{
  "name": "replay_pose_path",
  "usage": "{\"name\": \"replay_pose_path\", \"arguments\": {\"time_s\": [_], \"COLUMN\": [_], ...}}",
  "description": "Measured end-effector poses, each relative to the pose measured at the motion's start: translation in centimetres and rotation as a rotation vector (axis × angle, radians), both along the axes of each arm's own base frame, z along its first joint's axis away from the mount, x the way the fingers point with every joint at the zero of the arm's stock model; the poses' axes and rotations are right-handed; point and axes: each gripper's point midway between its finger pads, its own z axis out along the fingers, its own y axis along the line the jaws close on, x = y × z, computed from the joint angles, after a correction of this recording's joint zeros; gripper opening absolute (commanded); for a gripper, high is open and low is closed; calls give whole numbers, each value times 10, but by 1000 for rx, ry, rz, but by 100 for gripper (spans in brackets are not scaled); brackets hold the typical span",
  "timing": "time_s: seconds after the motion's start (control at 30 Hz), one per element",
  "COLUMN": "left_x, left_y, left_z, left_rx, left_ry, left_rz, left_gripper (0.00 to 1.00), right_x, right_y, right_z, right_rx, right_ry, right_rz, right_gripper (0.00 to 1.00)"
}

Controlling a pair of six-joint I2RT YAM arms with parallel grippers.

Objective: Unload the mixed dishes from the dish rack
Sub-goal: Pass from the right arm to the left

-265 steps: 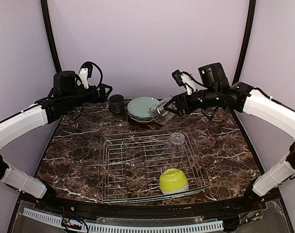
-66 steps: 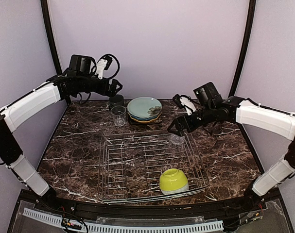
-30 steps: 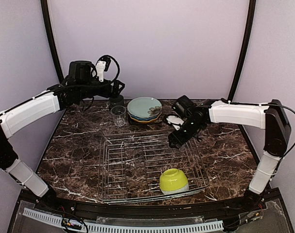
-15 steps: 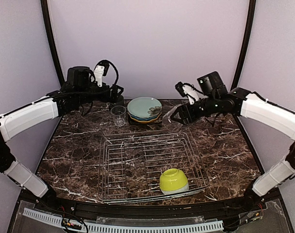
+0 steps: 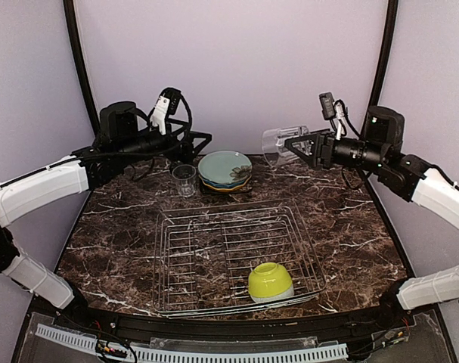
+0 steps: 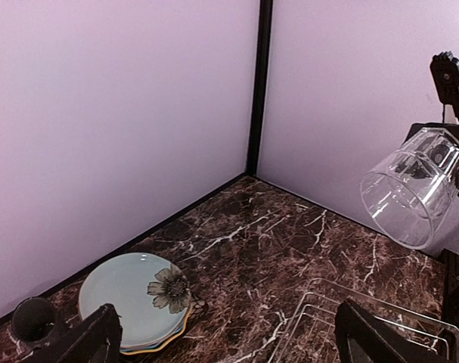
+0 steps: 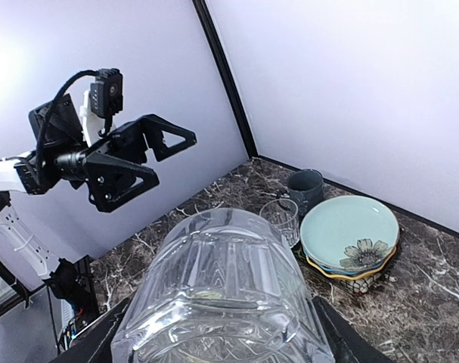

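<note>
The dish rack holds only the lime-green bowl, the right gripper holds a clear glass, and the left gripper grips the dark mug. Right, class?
The left gripper grips nothing: the right wrist view shows its jaws apart, the dark mug standing on the table. The rest holds: lime-green bowl alone in the dish rack, clear glass in the right gripper.

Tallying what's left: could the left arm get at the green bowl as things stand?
Probably yes: the left hand is open and empty, and the bowl sits uncovered in the rack's near right corner, though on the far side from its base.
</note>
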Motion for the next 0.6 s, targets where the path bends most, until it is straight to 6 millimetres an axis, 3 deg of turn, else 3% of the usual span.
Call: {"name": "replay_pose_path", "arguments": {"time_s": [0.17,0.37,0.6], "left_x": [-22,-42,-77], "left_y": [-30,-52,-81], "left_z": [8,23,48], "left_rx": [-38,-98,-155], "left_ry": [-34,-75,-153], "left_rz": [-141,-261,-431], "left_gripper": [98,96,90], "right_x": [-17,-42,-57], "right_y": [-4,-5,5], "right_z": [20,42,53], "right_rx": [106,252,337], "right_ry": [-51,-94,-88], "right_rz": [47,146,290], "right_gripper": [55,54,53]}}
